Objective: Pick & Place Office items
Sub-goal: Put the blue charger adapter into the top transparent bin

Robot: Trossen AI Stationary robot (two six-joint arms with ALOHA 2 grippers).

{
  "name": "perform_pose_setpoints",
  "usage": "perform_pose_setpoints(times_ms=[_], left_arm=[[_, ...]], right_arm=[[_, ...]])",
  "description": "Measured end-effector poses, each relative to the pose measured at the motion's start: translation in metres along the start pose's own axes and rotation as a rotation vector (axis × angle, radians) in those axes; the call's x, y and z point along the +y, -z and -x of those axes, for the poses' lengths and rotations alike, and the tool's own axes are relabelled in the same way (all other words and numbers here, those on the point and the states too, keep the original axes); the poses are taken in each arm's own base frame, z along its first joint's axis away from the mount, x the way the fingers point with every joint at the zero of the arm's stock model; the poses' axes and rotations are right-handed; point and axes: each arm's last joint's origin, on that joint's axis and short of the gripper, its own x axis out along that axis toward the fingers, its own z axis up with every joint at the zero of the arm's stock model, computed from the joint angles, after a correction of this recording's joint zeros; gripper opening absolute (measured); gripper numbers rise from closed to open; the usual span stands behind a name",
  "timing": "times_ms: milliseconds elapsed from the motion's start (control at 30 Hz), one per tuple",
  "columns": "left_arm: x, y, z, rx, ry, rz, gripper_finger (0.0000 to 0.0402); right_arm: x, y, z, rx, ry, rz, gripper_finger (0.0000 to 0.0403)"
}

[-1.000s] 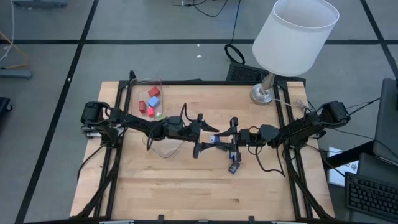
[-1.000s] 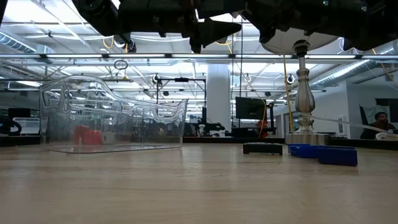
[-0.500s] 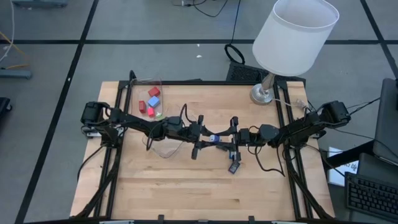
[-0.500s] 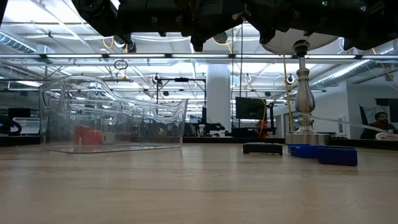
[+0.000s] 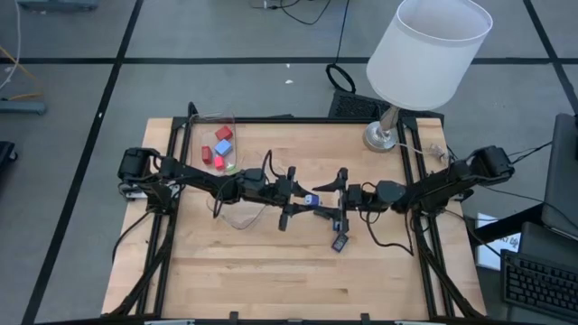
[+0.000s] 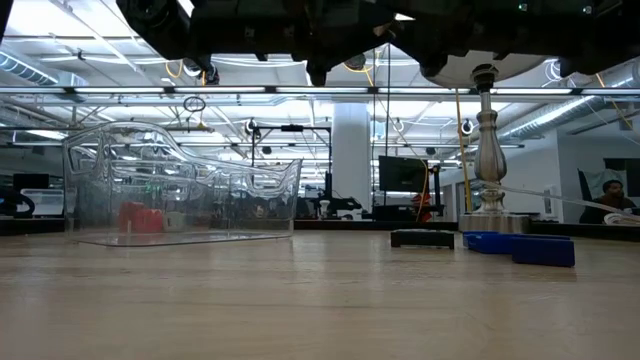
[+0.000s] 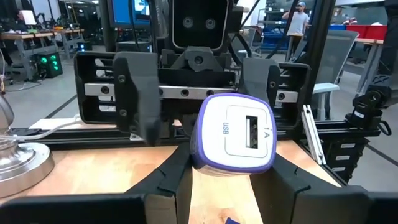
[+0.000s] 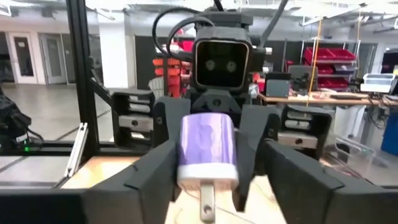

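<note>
USB charger (image 7: 235, 132) mid-air over table centre, left gripper (image 5: 294, 193) clamped on it; right gripper (image 5: 336, 195) facing, jaws spread. Left wrist view shows its port.

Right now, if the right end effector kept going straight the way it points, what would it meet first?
The purple USB charger directly ahead, gripped by the left end effector, which faces the right end effector head-on above mid-table. The right fingers already flank the charger; whether they touch it is unclear.
</note>
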Motion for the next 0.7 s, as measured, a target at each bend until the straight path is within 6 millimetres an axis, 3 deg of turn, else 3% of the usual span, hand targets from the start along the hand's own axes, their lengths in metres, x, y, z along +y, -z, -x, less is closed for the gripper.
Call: perform_pose_setpoints(times_ms=[200, 367, 700], left_arm=[[0.0, -0.001, 0.0, -0.011, 0.0, 0.001, 0.0131], [0.0, -0.012, 0.004, -0.018, -0.006, -0.007, 0.0132], [-0.002, -0.054, 0.053, 0.103, -0.153, -0.079, 0.0132]], right_arm=[[-0.003, -0.011, 0.01, 0.062, -0.004, -0.004, 0.0287], [-0.006, -0.02, 0.023, 0.128, -0.005, 0.003, 0.0301], [-0.012, -0.034, 0.049, 0.239, 0.009, -0.08, 0.0293]])
